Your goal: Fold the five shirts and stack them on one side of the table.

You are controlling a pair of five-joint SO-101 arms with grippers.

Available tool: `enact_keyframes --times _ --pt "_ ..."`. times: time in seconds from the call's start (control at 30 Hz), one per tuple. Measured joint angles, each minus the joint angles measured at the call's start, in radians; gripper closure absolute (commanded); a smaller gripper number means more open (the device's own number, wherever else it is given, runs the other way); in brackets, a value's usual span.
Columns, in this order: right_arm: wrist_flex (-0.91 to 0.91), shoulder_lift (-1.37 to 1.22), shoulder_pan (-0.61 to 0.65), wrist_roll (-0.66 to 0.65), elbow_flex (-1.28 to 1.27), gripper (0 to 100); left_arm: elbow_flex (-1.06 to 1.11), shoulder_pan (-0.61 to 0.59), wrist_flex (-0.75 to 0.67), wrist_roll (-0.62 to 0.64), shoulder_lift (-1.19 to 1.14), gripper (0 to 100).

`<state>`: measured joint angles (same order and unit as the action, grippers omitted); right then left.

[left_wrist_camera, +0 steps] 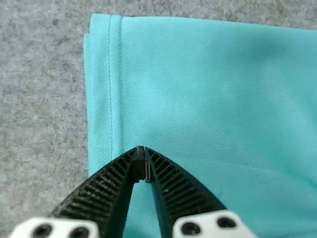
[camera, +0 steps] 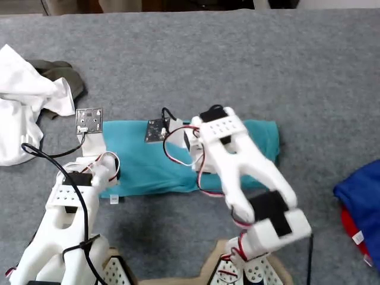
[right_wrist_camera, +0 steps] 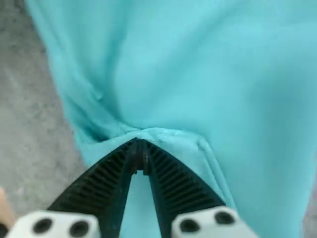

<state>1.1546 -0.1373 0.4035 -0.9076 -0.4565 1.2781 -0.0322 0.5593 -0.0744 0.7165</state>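
The teal shirt lies long across the middle of the table, w/ both arms over it. The right hand is closed & pinches a bunched fold of it. The left hand is closed too, tips on the cloth just beside the stitched edge; can't tell if any cloth is caught. At far left a white shirt & a dark green shirt lie crumpled. At the right edge a blue shirt sits on a red shirt.
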Motion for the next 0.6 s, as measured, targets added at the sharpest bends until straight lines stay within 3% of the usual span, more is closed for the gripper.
enact_keyframes --times 0.27,0.4,0.6 --pt "0.063 -0.109 -0.015 0.002 0.126 99.2 0.0 0.0 0.0 0.0 0.0 98" --pt "0.199 0.049 -0.023 0.002 0.147 99.1 0.0 0.0 0.0 0.0 0.0 98" --pt "0.288 0.262 -0.167 -0.005 0.149 99.1 0.0 0.0 0.0 0.0 0.0 98"
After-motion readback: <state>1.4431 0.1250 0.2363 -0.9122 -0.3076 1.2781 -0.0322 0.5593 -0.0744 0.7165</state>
